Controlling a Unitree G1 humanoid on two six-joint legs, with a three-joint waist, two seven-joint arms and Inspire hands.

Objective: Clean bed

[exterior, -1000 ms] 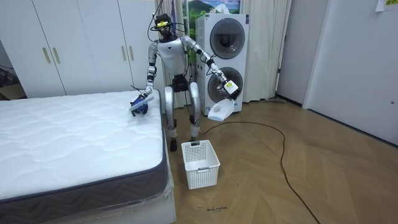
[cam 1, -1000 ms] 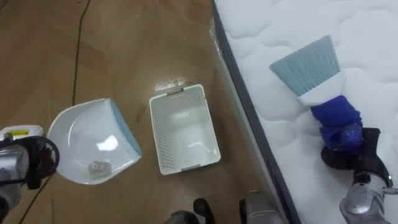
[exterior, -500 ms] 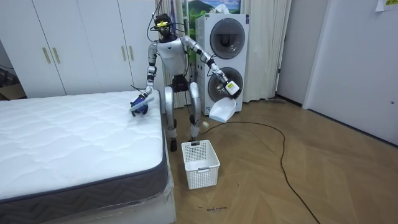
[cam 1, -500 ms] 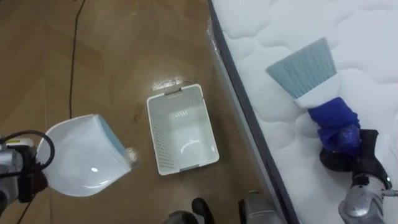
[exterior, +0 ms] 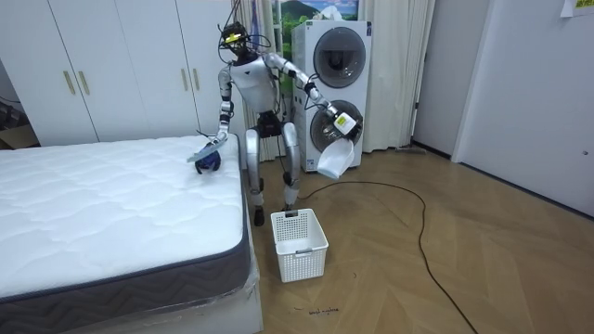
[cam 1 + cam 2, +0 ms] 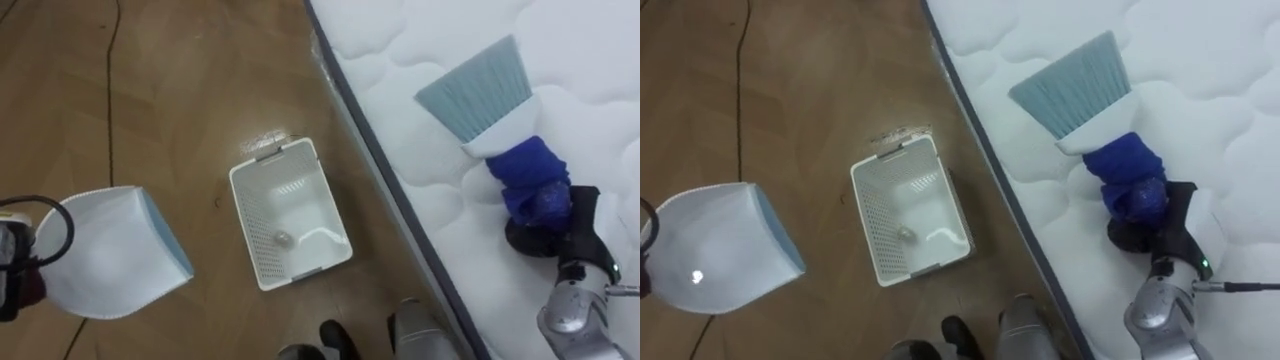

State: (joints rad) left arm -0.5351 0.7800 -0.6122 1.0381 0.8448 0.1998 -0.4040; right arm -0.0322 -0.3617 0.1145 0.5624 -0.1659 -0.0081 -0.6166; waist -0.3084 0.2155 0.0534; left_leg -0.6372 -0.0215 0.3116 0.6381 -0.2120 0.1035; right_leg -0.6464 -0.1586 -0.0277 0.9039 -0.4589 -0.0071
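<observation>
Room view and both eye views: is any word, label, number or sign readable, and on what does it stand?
No text can be read.
White note on the wall: too small to read.
Yellow tag at the robot's left wrist: too small to read.
Stacked washing machines: any print too small.
No print visible on the dustpan, the brush or the basket.

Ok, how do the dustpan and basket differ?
The dustpan hangs tipped above the floor in the left hand; the basket stands upright on the floor. The dustpan's walls are solid; the basket's are perforated. The basket holds a small scrap; the dustpan's inside is turned away. Both are mostly white.
</observation>
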